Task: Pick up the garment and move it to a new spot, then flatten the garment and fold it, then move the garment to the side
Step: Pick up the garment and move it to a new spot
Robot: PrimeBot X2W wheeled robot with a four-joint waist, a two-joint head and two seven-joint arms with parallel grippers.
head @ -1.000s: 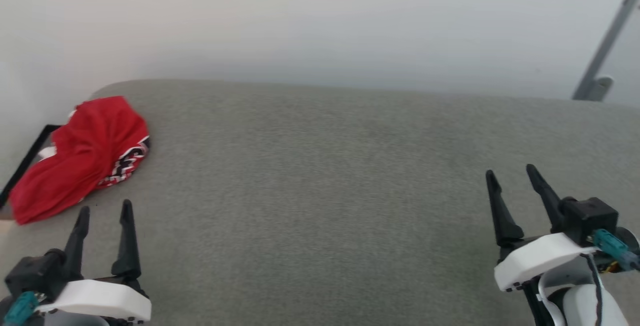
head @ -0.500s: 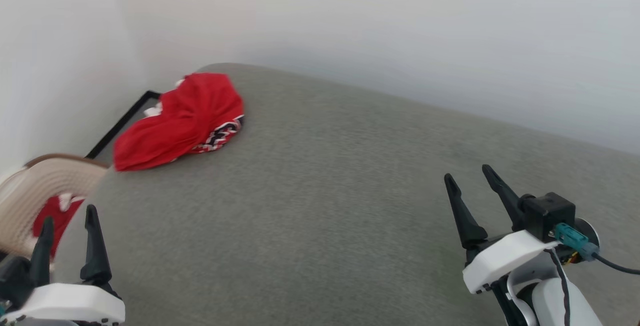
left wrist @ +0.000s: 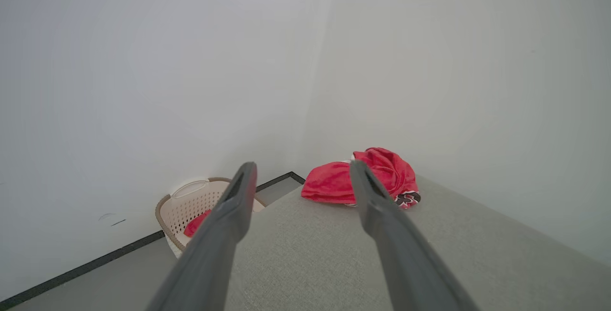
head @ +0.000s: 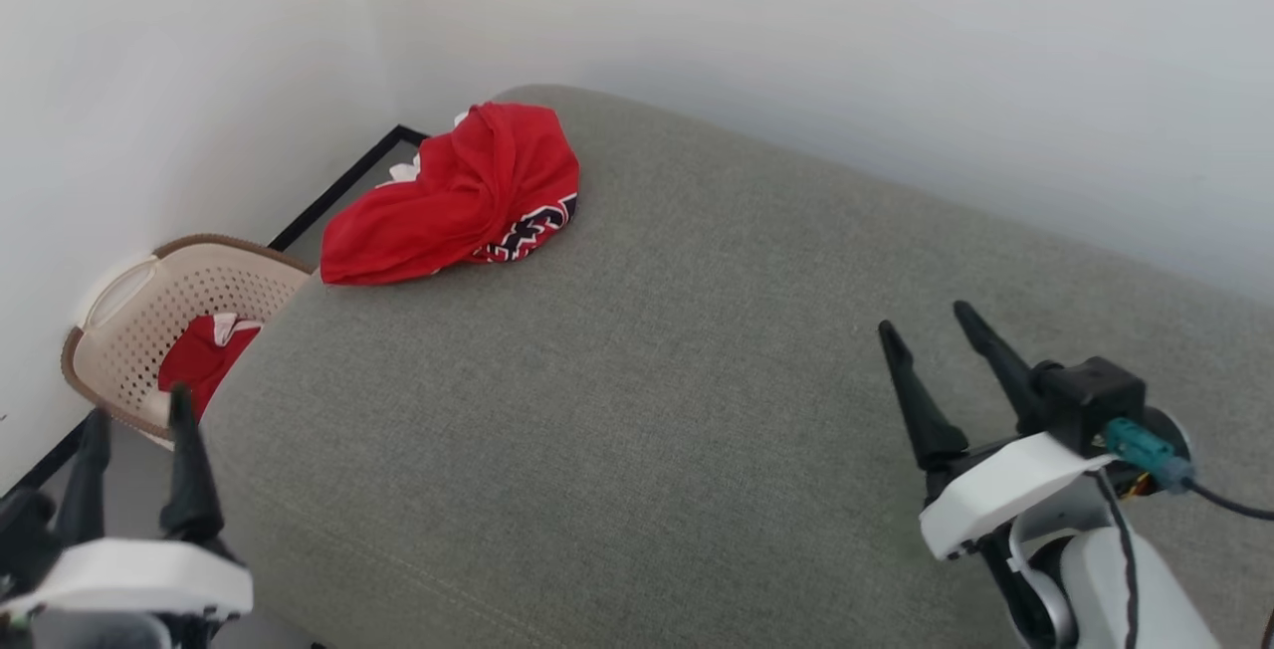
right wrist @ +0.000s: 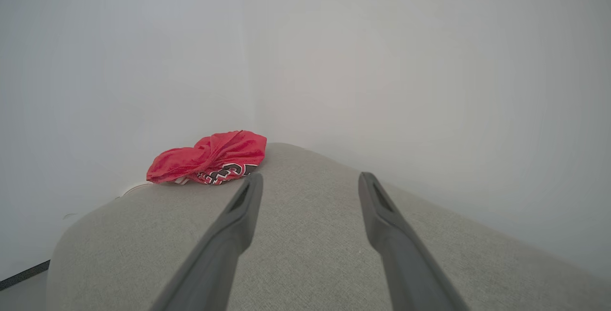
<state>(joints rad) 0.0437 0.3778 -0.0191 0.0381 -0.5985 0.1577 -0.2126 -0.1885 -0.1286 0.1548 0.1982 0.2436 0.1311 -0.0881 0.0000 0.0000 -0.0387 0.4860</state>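
Observation:
The garment (head: 458,201) is a crumpled red jersey with black, white-outlined print, lying bunched at the far left corner of the grey upholstered surface (head: 647,380). It shows too in the left wrist view (left wrist: 358,182) and the right wrist view (right wrist: 210,160). My left gripper (head: 139,410) hangs open at the lower left, past the surface's left edge and well short of the garment. My right gripper (head: 926,321) stands open above the surface at the right, far from the garment. Both hold nothing.
A beige perforated laundry basket (head: 129,311) with red cloth (head: 204,360) inside stands on the floor left of the surface, against the white wall; it shows as well in the left wrist view (left wrist: 186,206). White walls meet in a corner behind the garment.
The head camera has turned left, so the whole picture shifted and the basket came into view. The garment lies as before. Both grippers stay open.

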